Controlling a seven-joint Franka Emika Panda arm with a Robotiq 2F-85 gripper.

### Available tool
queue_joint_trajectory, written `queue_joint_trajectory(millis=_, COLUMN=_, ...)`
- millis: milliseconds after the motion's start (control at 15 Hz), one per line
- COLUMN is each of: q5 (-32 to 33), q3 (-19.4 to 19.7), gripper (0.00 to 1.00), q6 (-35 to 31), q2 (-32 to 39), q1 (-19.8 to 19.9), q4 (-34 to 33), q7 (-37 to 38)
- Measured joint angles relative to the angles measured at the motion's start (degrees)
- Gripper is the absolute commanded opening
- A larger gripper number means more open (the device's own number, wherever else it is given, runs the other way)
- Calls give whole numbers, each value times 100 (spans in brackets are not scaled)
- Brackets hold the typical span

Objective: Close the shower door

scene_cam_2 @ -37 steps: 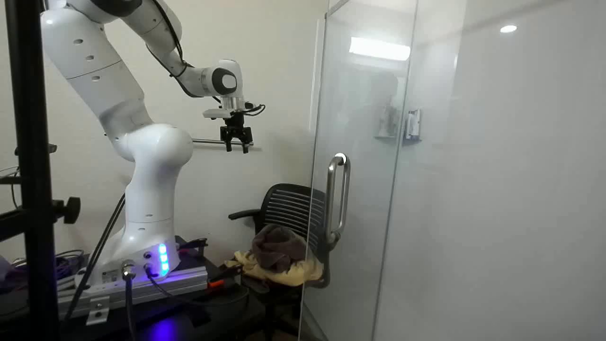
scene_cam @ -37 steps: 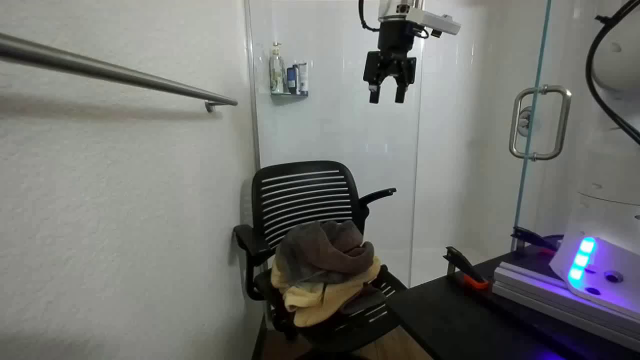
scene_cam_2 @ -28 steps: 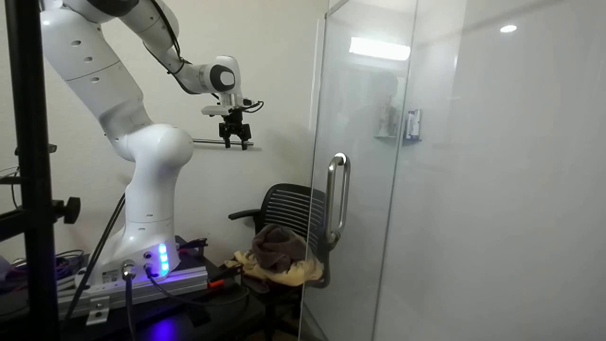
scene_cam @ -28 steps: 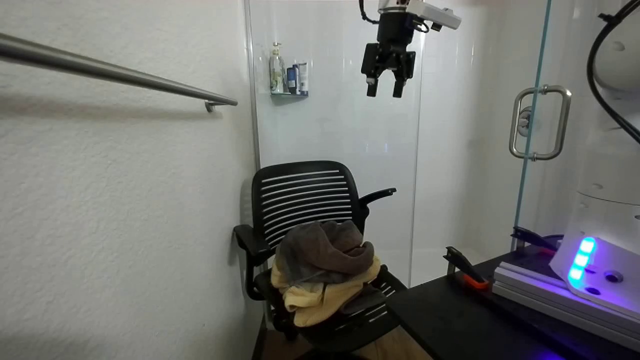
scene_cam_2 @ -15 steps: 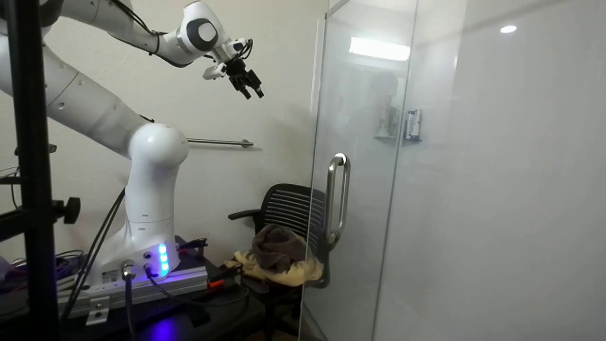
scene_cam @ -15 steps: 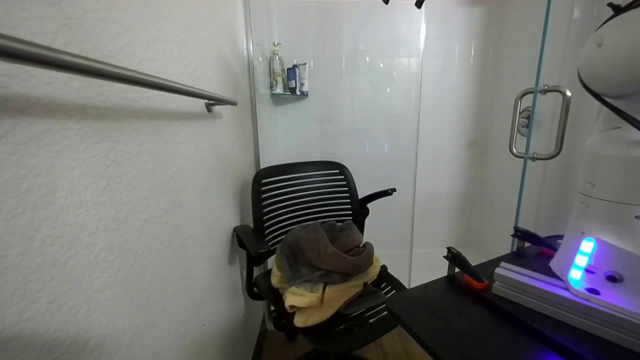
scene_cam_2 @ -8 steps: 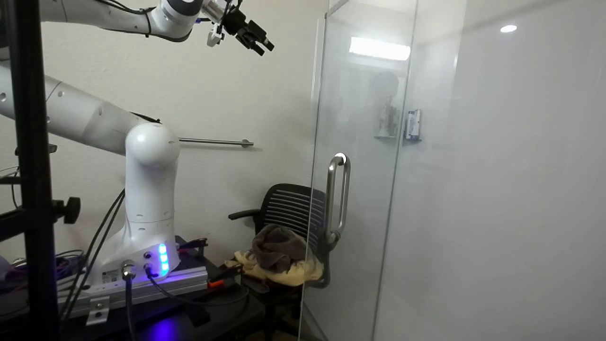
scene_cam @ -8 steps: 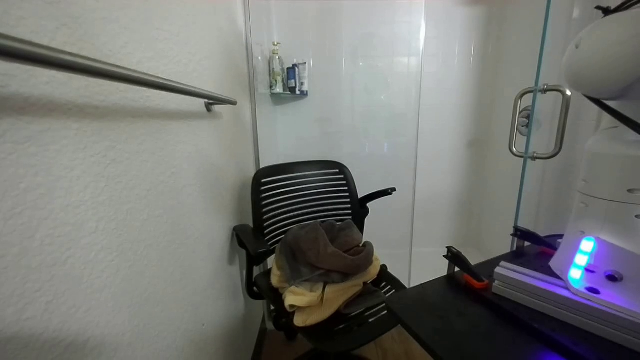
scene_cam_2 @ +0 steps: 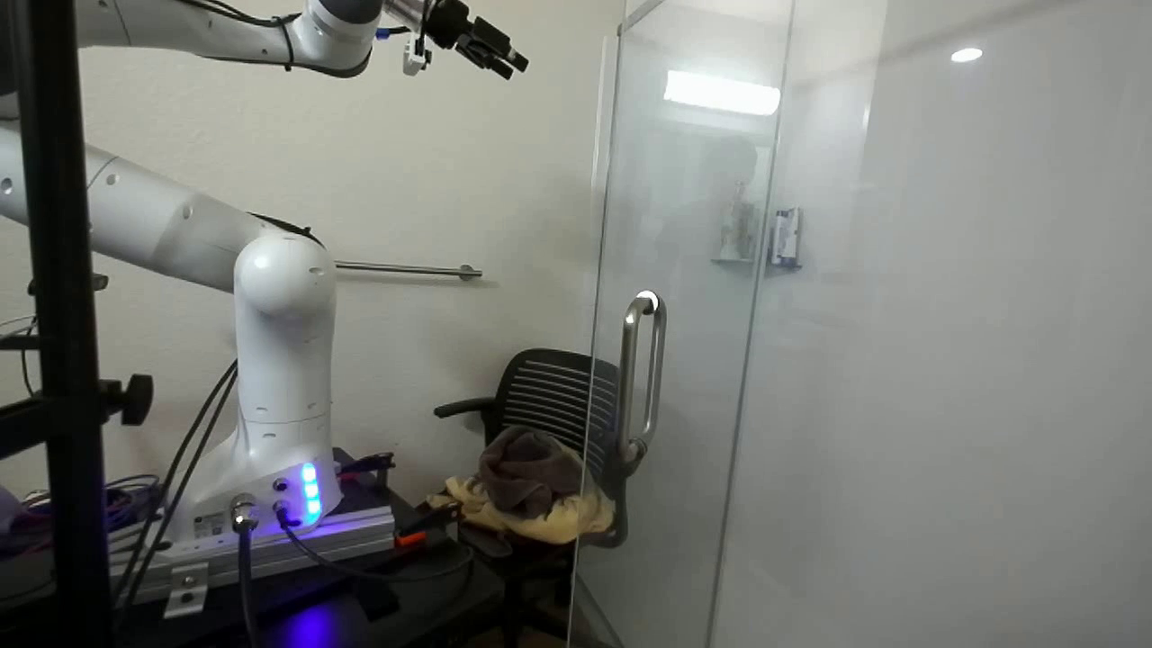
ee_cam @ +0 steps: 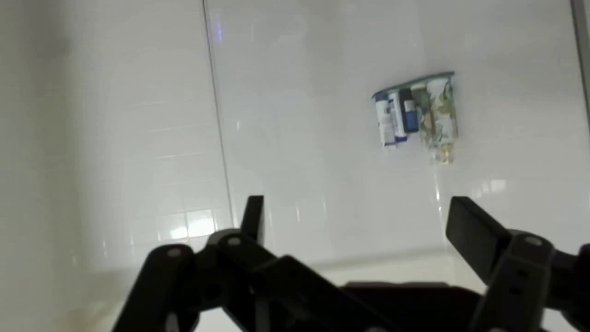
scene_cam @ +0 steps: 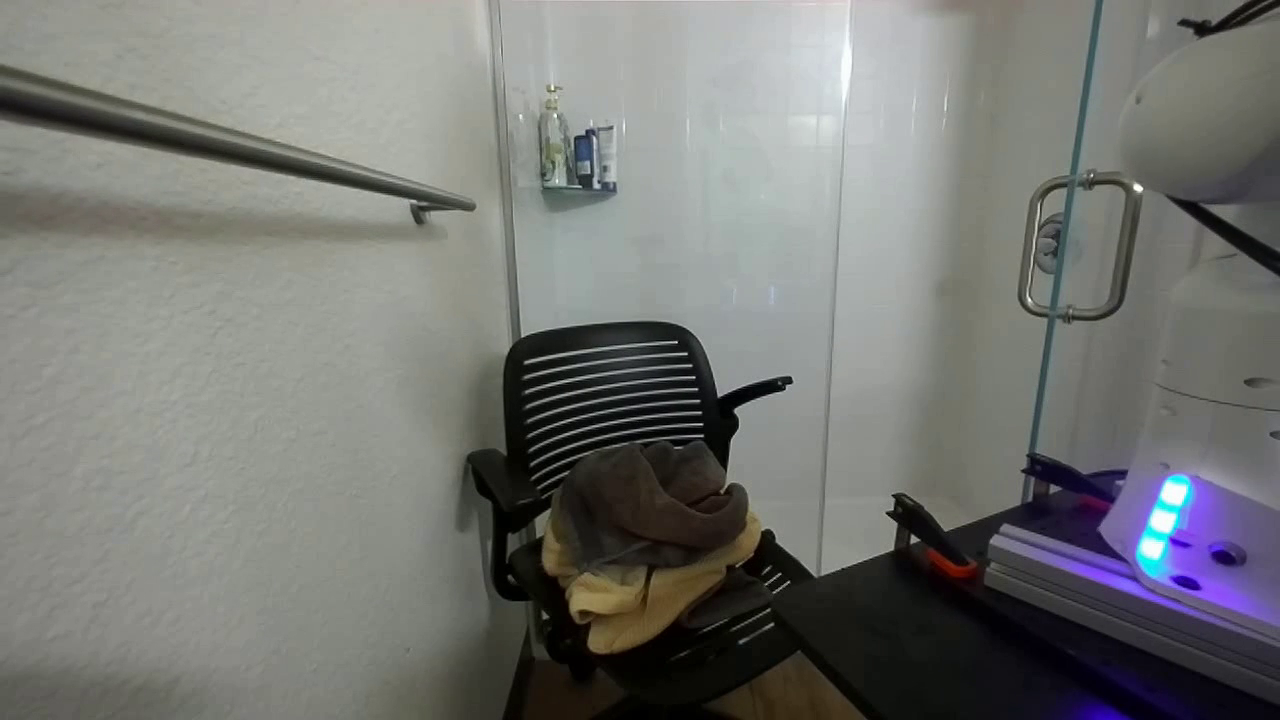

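The shower door is a tall clear glass panel (scene_cam_2: 675,540), whose thin greenish edge (scene_cam: 1082,110) shows upright. Its chrome loop handle (scene_cam: 1130,245) is at that edge and shows in both exterior views (scene_cam_2: 627,378). In an exterior view the door's free edge stands well apart from the edge of the handleless fixed panel (scene_cam: 690,250). My gripper (scene_cam_2: 511,67) is high up, above handle height, touching nothing, tilted forward and down. In the wrist view my gripper (ee_cam: 357,207) has its fingers wide apart with nothing between them. The door's handle is out of the wrist view.
A black chair (scene_cam: 605,338) with brown and yellow towels (scene_cam: 650,500) stands before the fixed panel. A metal bar (scene_cam: 240,143) runs along the wall. A shelf with bottles (ee_cam: 415,113) is behind the glass. The arm stands on a black table (scene_cam: 920,640) with clamps (scene_cam: 930,530).
My gripper has risen and tilted from pointing straight down to pointing forward. It has left an exterior view through the top. The upper arm has swung back. The door has not moved.
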State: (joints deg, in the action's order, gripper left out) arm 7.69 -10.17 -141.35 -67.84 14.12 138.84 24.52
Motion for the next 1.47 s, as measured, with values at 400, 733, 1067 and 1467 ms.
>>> queue_joint_trajectory(millis=400, q5=0, q3=218, gripper=100, q6=-522, q2=51, q1=1329, q4=-509, q7=589)
queue_joint_trajectory(millis=733, q5=6, q3=444, gripper=100, q6=-1073, q2=381, q1=2612, q4=-666, q7=829)
queue_joint_trajectory(millis=1067, q5=-16, q3=424, gripper=100, q6=-1200, q2=477, q1=2860, q4=-725, q7=890)
queue_joint_trajectory(millis=1467, q5=-19, q3=579, gripper=100, q6=-2201, q2=462, q1=4098, q4=-840, q7=959)
